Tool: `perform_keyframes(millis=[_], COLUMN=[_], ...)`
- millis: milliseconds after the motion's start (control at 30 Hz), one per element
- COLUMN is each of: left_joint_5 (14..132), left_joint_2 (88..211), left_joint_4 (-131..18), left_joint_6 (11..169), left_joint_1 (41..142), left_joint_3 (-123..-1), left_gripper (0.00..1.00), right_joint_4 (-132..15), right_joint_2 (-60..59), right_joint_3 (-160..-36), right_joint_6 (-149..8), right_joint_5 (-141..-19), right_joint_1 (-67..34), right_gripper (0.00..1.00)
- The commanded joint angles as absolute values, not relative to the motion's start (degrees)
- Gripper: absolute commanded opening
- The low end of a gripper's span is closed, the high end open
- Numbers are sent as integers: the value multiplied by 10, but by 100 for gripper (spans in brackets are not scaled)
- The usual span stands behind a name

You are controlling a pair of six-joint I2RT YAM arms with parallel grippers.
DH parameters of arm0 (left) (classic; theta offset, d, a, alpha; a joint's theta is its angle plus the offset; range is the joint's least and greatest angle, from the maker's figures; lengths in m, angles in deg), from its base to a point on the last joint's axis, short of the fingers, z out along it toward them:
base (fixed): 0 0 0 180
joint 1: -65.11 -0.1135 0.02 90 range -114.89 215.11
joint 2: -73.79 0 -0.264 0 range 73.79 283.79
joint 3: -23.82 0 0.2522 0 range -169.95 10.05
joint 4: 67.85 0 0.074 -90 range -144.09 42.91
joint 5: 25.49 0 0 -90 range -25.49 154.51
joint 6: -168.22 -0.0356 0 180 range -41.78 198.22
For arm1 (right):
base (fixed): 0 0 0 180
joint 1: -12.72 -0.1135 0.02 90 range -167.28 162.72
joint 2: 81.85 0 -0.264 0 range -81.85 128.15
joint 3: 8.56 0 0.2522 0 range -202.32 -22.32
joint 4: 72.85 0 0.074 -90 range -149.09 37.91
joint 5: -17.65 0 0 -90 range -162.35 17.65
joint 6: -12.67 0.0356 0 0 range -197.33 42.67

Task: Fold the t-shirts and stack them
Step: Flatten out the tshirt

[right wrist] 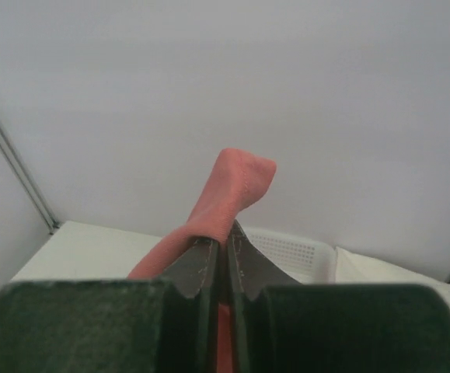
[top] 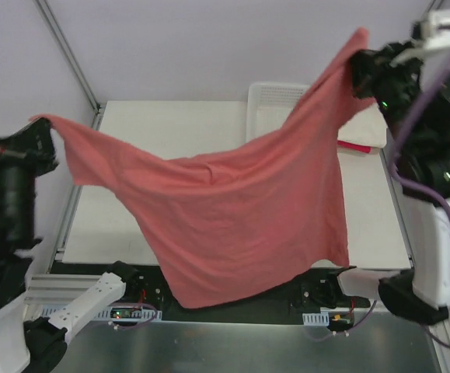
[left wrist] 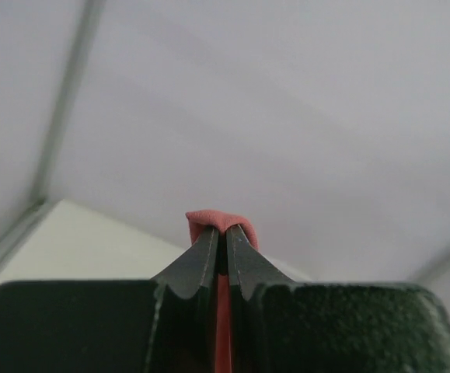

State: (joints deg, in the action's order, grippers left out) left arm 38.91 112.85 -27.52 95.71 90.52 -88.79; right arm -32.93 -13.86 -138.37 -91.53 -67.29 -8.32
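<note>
Salmon-red cloth is hanging between my two grippers: I am holding the shirt (top: 225,225) in the air, spread wide above the table (top: 162,124), I judge to open it out flat for folding. My left gripper (left wrist: 219,235) is pinching one corner, jaws closed tight on it. My right gripper (right wrist: 223,242) is clamping another corner, higher up. The lower hem is drooping past the near table edge toward my bases. The basket (top: 275,97) and cream shirt (top: 371,124) are sitting far right, so the left and middle are offering more room for laying it down.
</note>
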Motion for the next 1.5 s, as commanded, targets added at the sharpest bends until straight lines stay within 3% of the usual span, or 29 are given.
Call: perform_keyframes(millis=[0, 133, 200, 233, 267, 300, 333, 400, 433, 467, 633, 767, 1000, 1167, 1467], left_joint_5=[54, 128, 180, 197, 234, 245, 255, 294, 311, 325, 450, 550, 690, 760, 763], left_joint_2=[1246, 1270, 1290, 1296, 1302, 1302, 1295, 1283, 1270, 1264, 1234, 1240, 1404, 1552, 1708], left_joint_4=[-339, -329, -284, -242, -227, -217, -211, -212, -212, -213, -217, -246, -330, -343, -361], left_joint_6=[854, 930, 1007, 1028, 1043, 1064, 1070, 1080, 1084, 1090, 1107, 1114, 1124, 1121, 1123], left_joint_1=[888, 731, 645, 624, 605, 597, 593, 592, 592, 592, 592, 592, 592, 594, 612], left_joint_3=[-783, -677, -637, -628, -616, -611, -606, -600, -600, -601, -585, -540, -498, -536, -532], left_gripper=[0, 7, 22, 27, 37, 88, 99, 99, 99, 99, 99, 99, 99, 99, 99], right_joint_4=[-355, -356, -355, -342, -330, -319, -317, -337, -361, -368, -326, -309, -354, -357, -347], right_joint_2=[57, 214, 299, 325, 364, 375, 373, 347, 311, 294, 181, 71, -111, -86, 84], right_joint_3=[-1434, -1537, -1576, -1611, -1625, -1630, -1608, -1554, -1528, -1482, -1398, -1261, -891, -807, -784], right_joint_6=[-917, -908, -929, -940, -947, -953, -954, -954, -954, -954, -925, -870, -752, -679, -637], right_joint_5=[-695, -755, -772, -780, -776, -754, -752, -743, -739, -736, -727, -736, -801, -727, -709], right_joint_1=[-83, -101, -112, -121, -126, -129, -133, -132, -132, -133, -133, -134, -214, -316, -345], right_gripper=[6, 8, 11, 19, 31, 42, 59, 77, 95, 97, 97, 97, 97, 97, 97])
